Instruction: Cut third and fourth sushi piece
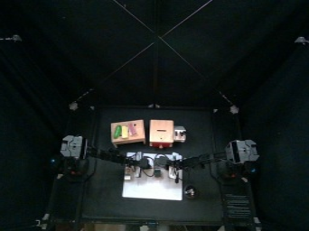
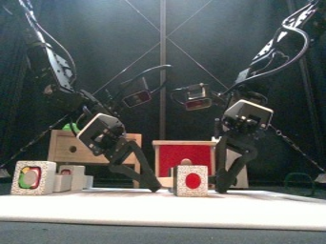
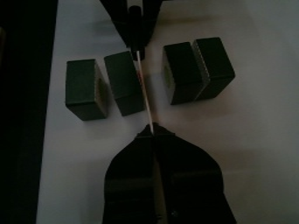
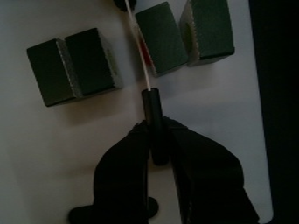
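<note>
1. White board (image 1: pixel 136 188) lies at the table's front middle, and both my arms reach down over it from either side.
2. My left gripper (image 3: pixel 156 144) is closed on a thin knife (image 3: pixel 143 92), whose blade runs out between the sushi pieces.
3. My right gripper (image 4: pixel 156 131) is clamped on a dark rod-like handle (image 4: pixel 151 105) that points toward the same gap from the other side.
4. Four dark sushi pieces (image 3: pixel 121 82) sit in two pairs on the board, one pair touching, with the blade lying in the gap between the pairs.
5. From the front, one sushi piece (image 2: pixel 193 178) with a red centre stands between my two grippers, and another piece (image 2: pixel 34 177) stands near the board's left end.
6. Behind the board sit a wooden box (image 1: pixel 125 132) and a red box (image 1: pixel 162 133), side by side.
</note>
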`<state>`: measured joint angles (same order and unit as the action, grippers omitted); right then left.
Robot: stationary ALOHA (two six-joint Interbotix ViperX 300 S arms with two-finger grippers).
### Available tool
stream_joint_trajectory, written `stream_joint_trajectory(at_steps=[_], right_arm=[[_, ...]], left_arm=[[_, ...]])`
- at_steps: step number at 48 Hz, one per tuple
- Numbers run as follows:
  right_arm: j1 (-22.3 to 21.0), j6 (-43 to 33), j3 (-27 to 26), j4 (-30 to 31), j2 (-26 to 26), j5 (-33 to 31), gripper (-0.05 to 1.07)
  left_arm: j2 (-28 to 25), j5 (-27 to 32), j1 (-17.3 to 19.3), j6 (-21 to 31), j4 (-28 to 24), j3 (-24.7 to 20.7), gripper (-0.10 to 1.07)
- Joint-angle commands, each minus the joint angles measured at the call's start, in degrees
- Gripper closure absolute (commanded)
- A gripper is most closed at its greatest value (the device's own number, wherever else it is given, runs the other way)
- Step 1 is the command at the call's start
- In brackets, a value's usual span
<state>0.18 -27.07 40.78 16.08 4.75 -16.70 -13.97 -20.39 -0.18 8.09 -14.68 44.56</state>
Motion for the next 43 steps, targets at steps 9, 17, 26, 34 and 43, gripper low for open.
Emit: stream_joint_trajectory(at_steps=[9,17,26,34,43], right_arm=[[0.44,-0.35,-0.62,-0.35,-4.39,-1.76,0.96],[2.11,-0.35,-0.62,-0.44,-7.12,-3.08,0.96],[4.22,-0.44,-0.7,-1.32,-10.11,-3.69,0.96],[5.98,-0.35,0.0,-1.76,-10.55,-3.78,0.96],[6.15,-0.35,0.0,-1.76,-8.96,-3.69,0.96]], left_arm=[[3.43,0.18,-0.97,0.0,-0.7,-0.09,0.66],[6.06,0.18,-1.32,0.0,-0.79,0.09,0.66],[7.91,0.09,-4.13,0.09,-0.7,0.53,0.66],[7.56,0.09,-6.06,0.18,-0.53,0.62,0.66],[6.68,0.09,-6.33,0.26,0.0,0.35,0.66]])
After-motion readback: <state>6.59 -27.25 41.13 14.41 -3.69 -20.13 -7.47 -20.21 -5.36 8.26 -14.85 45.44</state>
